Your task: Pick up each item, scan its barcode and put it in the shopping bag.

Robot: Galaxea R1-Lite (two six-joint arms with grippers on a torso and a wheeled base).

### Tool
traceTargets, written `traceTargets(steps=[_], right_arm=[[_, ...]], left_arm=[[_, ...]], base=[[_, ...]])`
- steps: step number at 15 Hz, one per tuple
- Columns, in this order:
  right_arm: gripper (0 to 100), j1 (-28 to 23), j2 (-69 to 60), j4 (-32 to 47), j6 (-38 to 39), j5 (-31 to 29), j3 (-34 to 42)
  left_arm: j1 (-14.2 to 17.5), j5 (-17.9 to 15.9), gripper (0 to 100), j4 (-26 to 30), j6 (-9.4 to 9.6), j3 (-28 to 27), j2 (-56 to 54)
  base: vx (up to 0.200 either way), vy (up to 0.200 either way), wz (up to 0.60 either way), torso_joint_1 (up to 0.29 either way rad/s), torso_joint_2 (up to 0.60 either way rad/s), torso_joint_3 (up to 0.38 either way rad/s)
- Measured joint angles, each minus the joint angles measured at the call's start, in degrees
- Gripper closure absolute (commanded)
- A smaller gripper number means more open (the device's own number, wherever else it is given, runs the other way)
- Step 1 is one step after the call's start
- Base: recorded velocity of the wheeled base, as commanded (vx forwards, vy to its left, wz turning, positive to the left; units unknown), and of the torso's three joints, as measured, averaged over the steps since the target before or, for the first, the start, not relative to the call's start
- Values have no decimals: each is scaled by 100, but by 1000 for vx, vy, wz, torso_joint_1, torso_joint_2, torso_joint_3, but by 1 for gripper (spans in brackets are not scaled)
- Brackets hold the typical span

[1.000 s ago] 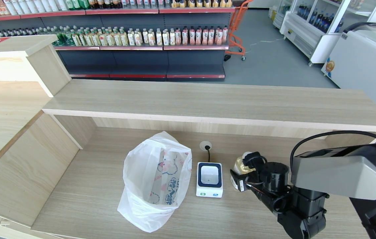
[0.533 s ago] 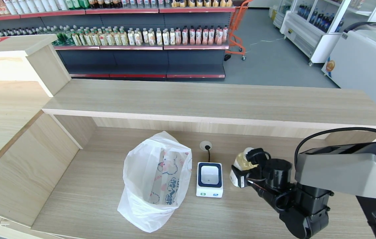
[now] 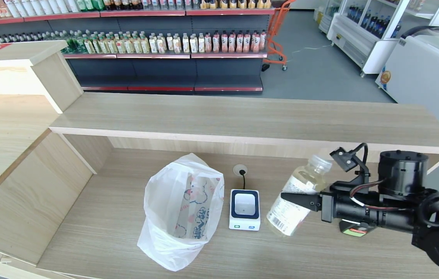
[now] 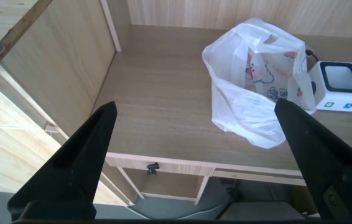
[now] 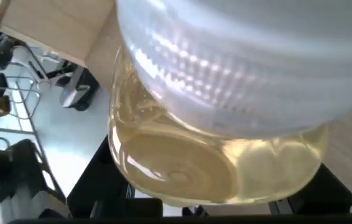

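Risk: bottle (image 3: 287,215) smooth and round, liquid inside, held tilted. Could slip or swivel in grip if swung fast. Barcode near its base looks turned upward, away from scanner (image 3: 245,209) window, so scan may miss unless bottle is rolled.

Right gripper (image 3: 291,195): clamped on bottle at mid-body.

Bottle: lifted off worktop (image 3: 99,232), just beside scanner on right-edge side, cap toward back edge.

Bag (image 3: 165,217): left of scanner, mid-worktop, mouth open, carton inside.

Left gripper (image 4: 194,109): spread wide, holding nothing, near front-left corner.
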Motion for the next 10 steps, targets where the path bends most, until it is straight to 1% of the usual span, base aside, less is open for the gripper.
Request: traceTargets(steps=[1, 3, 5, 10], right_arm=[[100, -140, -428, 257, 252, 589, 24], [100, -212, -1086, 451, 630, 1276, 77], [100, -79, -1479, 532, 679, 1523, 183], [100, 477, -1897, 616, 649, 1549, 513]], left_arm=[[-2, 0, 0, 0, 0, 0, 0], [0, -2, 0, 0, 0, 0, 2], [-5, 0, 0, 0, -2, 0, 0], [-2, 0, 0, 0, 0, 0, 2]], base=[[0, 0, 0, 0, 0, 0], [0, 0, 0, 0, 0, 0], [0, 0, 0, 0, 0, 0], [0, 0, 0, 0, 0, 0]])
